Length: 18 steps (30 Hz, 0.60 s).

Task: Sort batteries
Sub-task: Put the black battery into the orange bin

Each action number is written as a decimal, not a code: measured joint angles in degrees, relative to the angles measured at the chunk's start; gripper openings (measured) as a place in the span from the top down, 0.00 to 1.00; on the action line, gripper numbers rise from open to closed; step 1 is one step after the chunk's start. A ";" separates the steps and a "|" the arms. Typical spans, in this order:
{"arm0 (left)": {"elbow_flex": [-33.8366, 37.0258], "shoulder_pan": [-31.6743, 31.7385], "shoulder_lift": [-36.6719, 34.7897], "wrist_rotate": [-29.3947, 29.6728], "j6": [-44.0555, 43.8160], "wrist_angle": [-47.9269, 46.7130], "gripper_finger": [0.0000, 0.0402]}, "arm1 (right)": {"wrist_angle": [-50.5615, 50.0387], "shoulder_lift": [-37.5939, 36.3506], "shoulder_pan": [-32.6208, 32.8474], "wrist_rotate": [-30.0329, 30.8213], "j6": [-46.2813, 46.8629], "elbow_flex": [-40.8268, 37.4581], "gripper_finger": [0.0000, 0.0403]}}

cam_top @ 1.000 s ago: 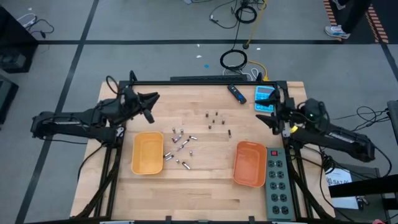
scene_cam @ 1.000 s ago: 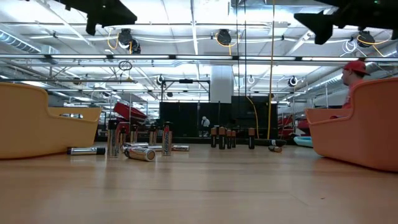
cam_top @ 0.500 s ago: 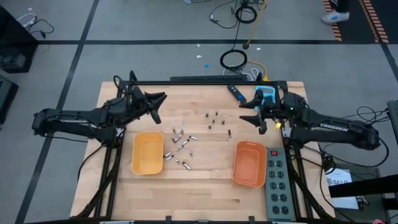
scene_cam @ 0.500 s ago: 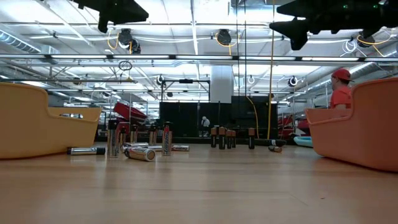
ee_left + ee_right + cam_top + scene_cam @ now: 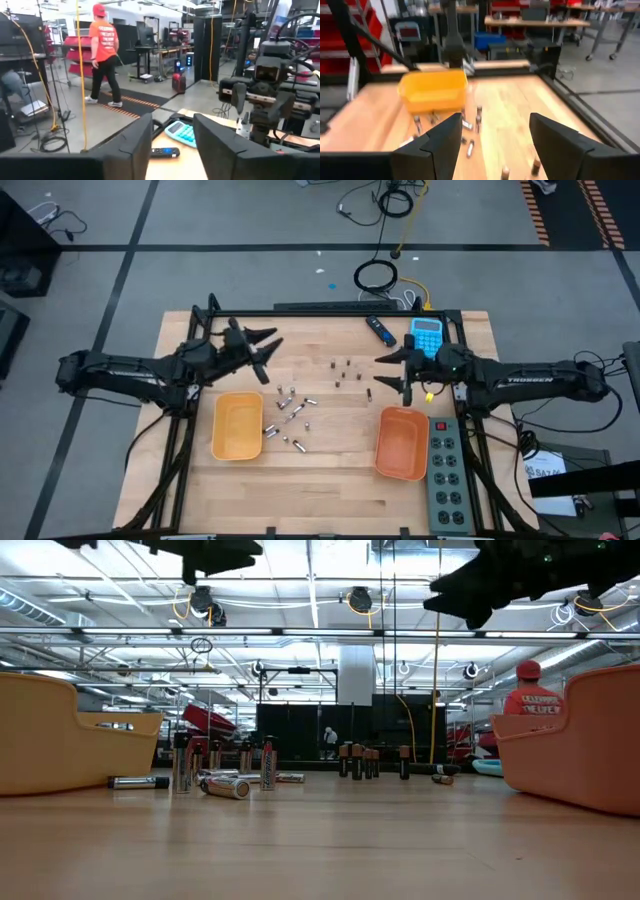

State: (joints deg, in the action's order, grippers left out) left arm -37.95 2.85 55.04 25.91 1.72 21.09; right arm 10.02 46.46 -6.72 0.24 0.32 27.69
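Larger silvery batteries [image 5: 290, 415] lie and stand in a loose cluster beside the yellow tray [image 5: 238, 426]. The smaller dark batteries [image 5: 346, 371] stand upright farther back, near the table's middle. The low view shows the silvery batteries [image 5: 225, 778] and the dark batteries [image 5: 365, 760]. My left gripper [image 5: 268, 351] hovers open above the wood, left of the dark group and beyond the silvery one. My right gripper [image 5: 389, 374] hovers open to the right of the dark group, behind the orange tray [image 5: 401, 443]. The right wrist view looks across batteries [image 5: 478, 113] to the yellow tray [image 5: 433, 90].
A blue calculator [image 5: 427, 336] and a dark blue-tipped device [image 5: 380, 330] lie at the far right edge. A power strip [image 5: 446, 470] runs along the right edge. Bare wood spreads toward the near edge. A person in an orange shirt [image 5: 105, 55] walks in the room beyond.
Both arms have reached inward over the table. My left gripper has moved toward the table's right; my right gripper has swung toward the table's left and slightly toward the near edge, away from the calculator. Both stay raised. The batteries have not moved.
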 joint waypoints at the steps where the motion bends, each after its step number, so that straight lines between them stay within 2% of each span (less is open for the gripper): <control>1: 0.00 0.02 0.81 0.00 -1.64 0.17 0.57 | -2.02 0.55 0.86 1.36 -0.10 0.61 0.44; 5: 0.00 -0.76 2.77 -0.55 -9.16 -4.06 0.56 | -12.16 3.05 4.31 9.62 -0.20 5.34 0.44; 8: 0.00 -4.38 3.49 0.52 -8.66 -7.67 0.56 | -20.25 5.33 5.72 13.28 0.41 9.78 0.44; 12: 0.00 -10.26 3.44 3.04 -6.69 -9.85 0.56 | -29.02 11.34 5.70 13.63 2.52 16.16 0.44; 18: 3.28 -15.06 3.67 4.27 -5.98 -9.48 0.56 | -40.16 27.16 3.25 9.80 1.50 27.99 0.44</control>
State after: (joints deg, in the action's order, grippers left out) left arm -34.68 -12.20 58.70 30.18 -4.26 11.62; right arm -30.15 73.62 -3.47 10.04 1.82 55.69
